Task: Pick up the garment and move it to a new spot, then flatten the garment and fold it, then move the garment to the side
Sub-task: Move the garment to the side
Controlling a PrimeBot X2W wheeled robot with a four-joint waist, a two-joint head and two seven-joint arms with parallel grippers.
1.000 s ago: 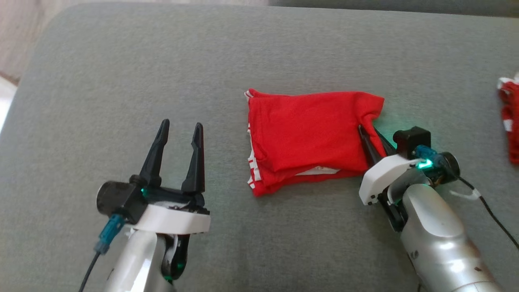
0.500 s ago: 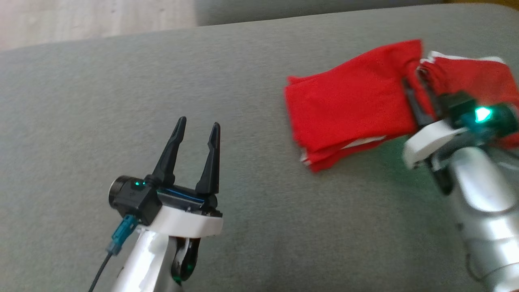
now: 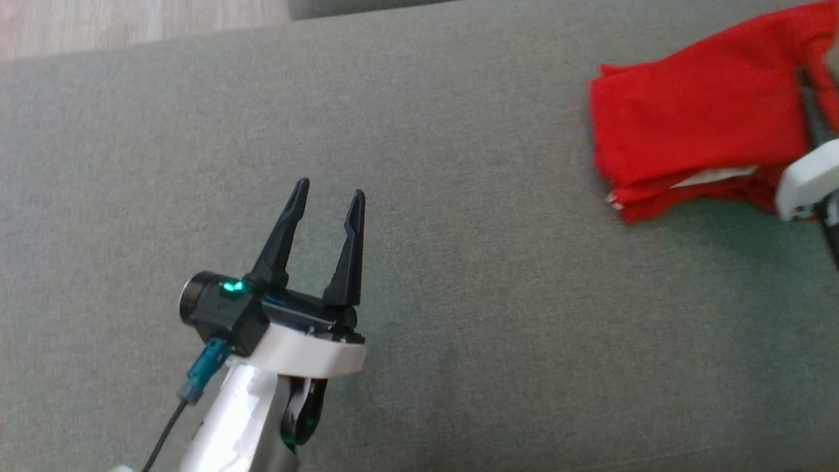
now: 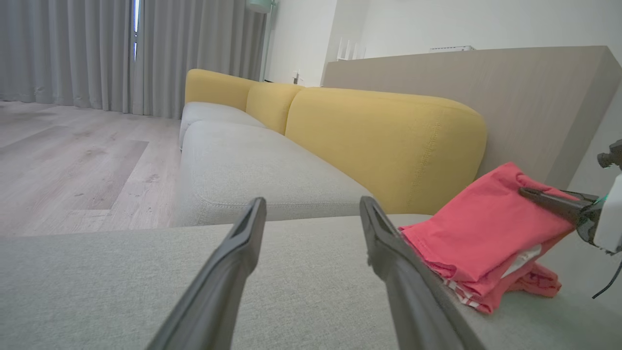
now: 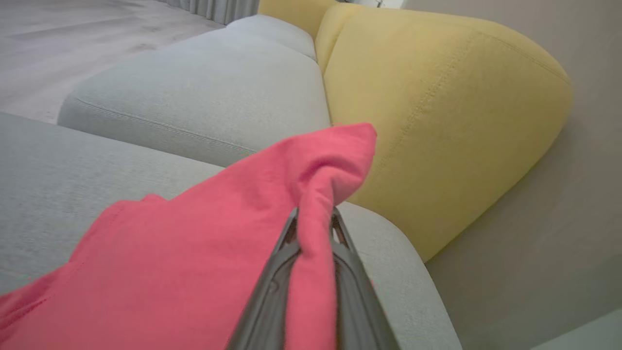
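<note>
Right gripper (image 5: 313,217): jaws nearly closed, pinching a bunched corner of the red garment (image 5: 194,233) between the finger pads. That corner is raised. The rest of the folded stack trails down and lies on the grey seat cushion (image 3: 459,295).

Change over the last second: the head camera has swung, so the picture's shift is not all the garment's. Measured against the left gripper (image 3: 331,190), though, the garment now sits much farther to the robot's right, up at the view's right edge. The stack has stayed folded and its white-striped hem peeks out below. Judgement: folding is done and this is the last leg, sliding the garment aside.

Left gripper: jaws wide apart and empty, hovering over bare cushion well clear of the garment.

Surroundings: a yellow backrest (image 4: 388,136) stands just behind the garment and the cushion's rounded end is close by. Wooden floor (image 4: 73,160) lies beyond. Risk: with only one corner gripped, further dragging could pull the layers apart or carry the garment off the cushion's end.
</note>
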